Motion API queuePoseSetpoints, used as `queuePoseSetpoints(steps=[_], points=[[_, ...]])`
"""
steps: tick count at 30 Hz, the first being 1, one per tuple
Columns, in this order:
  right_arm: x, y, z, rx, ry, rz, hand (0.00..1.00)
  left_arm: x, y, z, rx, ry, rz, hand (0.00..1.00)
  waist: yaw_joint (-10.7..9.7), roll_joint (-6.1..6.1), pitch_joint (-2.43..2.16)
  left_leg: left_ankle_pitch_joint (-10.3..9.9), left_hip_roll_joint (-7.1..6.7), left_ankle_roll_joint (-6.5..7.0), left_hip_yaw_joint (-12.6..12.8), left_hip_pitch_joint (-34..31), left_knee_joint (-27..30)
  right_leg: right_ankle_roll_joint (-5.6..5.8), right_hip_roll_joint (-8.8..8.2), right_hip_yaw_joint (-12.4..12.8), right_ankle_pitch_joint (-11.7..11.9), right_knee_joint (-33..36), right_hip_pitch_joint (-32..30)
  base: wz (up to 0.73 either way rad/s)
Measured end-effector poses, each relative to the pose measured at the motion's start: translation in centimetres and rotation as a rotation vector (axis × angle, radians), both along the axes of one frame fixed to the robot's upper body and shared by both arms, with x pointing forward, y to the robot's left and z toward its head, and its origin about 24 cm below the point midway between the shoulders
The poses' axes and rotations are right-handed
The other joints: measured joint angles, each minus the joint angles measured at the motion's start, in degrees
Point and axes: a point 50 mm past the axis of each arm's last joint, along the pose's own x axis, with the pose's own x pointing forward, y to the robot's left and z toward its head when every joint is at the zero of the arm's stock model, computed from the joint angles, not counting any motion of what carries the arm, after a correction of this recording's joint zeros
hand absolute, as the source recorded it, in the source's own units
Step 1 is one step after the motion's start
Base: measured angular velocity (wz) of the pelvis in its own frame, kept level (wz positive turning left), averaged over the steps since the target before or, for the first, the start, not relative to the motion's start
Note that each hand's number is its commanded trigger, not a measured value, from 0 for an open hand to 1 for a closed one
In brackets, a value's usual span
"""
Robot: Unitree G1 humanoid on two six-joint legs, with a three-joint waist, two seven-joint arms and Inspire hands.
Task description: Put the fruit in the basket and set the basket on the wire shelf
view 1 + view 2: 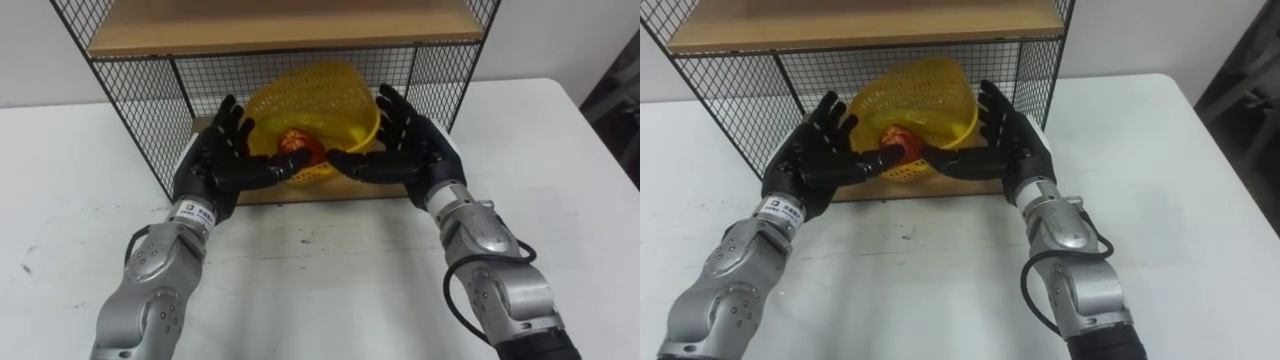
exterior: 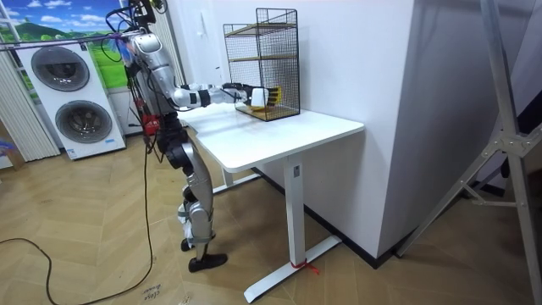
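Observation:
A yellow mesh basket [image 1: 315, 105] [image 1: 915, 100] sits tilted on the bottom board of the wire shelf [image 1: 150, 110], its mouth facing me, with a red fruit [image 1: 298, 143] [image 1: 892, 140] inside near the front rim. My left hand [image 1: 222, 160] [image 1: 820, 155] is at the basket's left side and my right hand [image 1: 405, 140] [image 1: 1002, 140] at its right, both with straight spread fingers and thumbs reaching in toward the rim. In the room view I stand at the white table's long side, arms stretched to the wire shelf [image 2: 262, 63].
The wire shelf has a wooden upper board [image 1: 280, 25] just above the basket and mesh walls at both sides. The shelf stands on the white table [image 1: 320, 270], whose surface before it is bare. Washing machines [image 2: 72, 102] stand behind me.

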Motion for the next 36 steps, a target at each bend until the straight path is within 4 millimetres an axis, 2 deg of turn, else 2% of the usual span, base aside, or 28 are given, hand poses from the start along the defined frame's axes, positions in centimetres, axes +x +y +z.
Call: queuePoseSetpoints(steps=[22, 36], points=[[-0.5, 0.1, -1.2, 0.017, 0.047, -0.007, 0.0, 0.1, 1.6, 0.0, 0.02, 0.001, 0.031, 0.0, -0.38, -0.13, -0.25, -0.01, 0.04, 0.02, -0.11, -0.3, 0.15, -0.06, -0.01, -0.02, 0.16, 0.82, -0.5, 0.0], [-0.5, 0.1, -1.3, 0.008, 0.044, -0.026, 0.0, 0.8, 1.6, 2.8, 0.018, -0.121, 0.053, 0.0, -0.32, -0.08, -0.28, 0.0, 0.02, 0.02, -0.14, -0.1, 0.04, -0.06, 0.01, 0.08, 0.17, 0.79, -0.3, 0.0]])
